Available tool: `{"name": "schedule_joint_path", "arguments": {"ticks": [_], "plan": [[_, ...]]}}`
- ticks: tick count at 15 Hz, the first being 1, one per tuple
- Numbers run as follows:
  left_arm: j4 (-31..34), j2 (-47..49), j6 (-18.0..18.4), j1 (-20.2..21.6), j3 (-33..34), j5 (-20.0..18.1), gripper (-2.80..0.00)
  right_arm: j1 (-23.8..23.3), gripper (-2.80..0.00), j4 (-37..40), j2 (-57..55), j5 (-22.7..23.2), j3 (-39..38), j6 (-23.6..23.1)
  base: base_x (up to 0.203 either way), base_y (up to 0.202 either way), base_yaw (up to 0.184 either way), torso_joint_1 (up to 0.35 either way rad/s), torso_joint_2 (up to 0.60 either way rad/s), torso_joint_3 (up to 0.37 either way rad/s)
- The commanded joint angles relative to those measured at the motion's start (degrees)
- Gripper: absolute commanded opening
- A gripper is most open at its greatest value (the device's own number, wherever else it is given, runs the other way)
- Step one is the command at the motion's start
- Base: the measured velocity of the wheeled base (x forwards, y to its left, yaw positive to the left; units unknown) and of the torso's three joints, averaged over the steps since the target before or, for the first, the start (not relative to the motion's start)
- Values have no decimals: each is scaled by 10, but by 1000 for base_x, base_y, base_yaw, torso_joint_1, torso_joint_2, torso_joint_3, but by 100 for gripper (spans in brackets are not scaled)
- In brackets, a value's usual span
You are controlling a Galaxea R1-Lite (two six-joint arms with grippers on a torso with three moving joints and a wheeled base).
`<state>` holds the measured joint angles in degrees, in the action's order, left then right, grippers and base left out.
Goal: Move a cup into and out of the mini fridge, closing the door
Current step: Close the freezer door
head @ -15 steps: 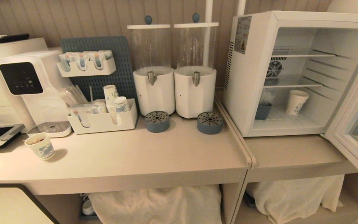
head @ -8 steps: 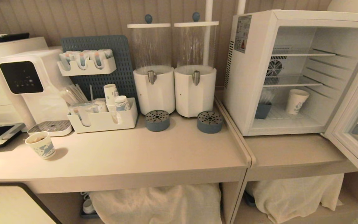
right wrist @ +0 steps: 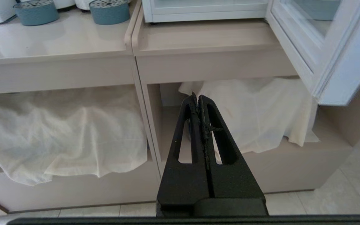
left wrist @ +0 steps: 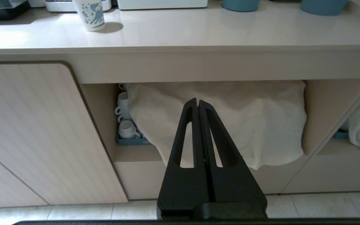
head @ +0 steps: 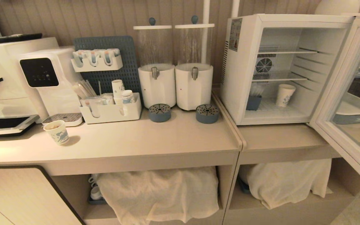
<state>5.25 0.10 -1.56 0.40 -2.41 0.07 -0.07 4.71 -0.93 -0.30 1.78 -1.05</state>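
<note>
The white mini fridge [head: 239, 78] stands on the lower counter at the right with its glass door [head: 345, 103] swung wide open toward me. The tall white paper cup [head: 285, 95] stands upright on the fridge's bottom wire shelf, right of a small blue-grey tub [head: 253, 102]. Neither arm shows in the head view. My left gripper [left wrist: 197, 100] is shut and empty, hanging low in front of the cloth-covered shelf under the counter. My right gripper [right wrist: 197, 96] is also shut and empty, low below the fridge's counter, with the door's lower corner [right wrist: 323, 90] up to its right.
A shorter printed paper cup [head: 57, 132] stands on the left counter [head: 155, 143] near a water dispenser [head: 47, 81]. A white organiser [head: 111, 112] holds stacked cups; two drink dispensers [head: 175, 84] with blue drip cups [head: 159, 112] stand behind. White cloths [head: 158, 193] cover the shelves below.
The whole head view has shifted: the scene sits further off and more of the shelves below shows, so the camera moved back. The cup and open door stay as they were.
</note>
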Motion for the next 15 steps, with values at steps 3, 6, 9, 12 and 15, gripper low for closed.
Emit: {"name": "schedule_joint_path", "arguments": {"ticks": [3, 6, 9, 12, 15], "plan": [[0, 0, 0, 0, 0, 0, -280, 0, -280, 0, 0, 0, 0, 2, -1, -27, 2, 1, 1, 1], [0, 0, 0, 0, 0, 0, -280, 0, -280, 0, 0, 0, 0, 2, -1, -172, -8, 3, 4, -1], [0, 0, 0, 0, 0, 0, -280, 0, -280, 0, 0, 0, 0, 2, 0, -202, -10, -1, 4, 5], [0, 0, 0, 0, 0, 0, -280, 0, -280, 0, 0, 0, 0, 2, 0, -193, -8, 2, 4, 3], [0, 0, 0, 0, 0, 0, -280, 0, -280, 0, 0, 0, 0, 2, 0, -197, -12, 2, 3, 4]]}}
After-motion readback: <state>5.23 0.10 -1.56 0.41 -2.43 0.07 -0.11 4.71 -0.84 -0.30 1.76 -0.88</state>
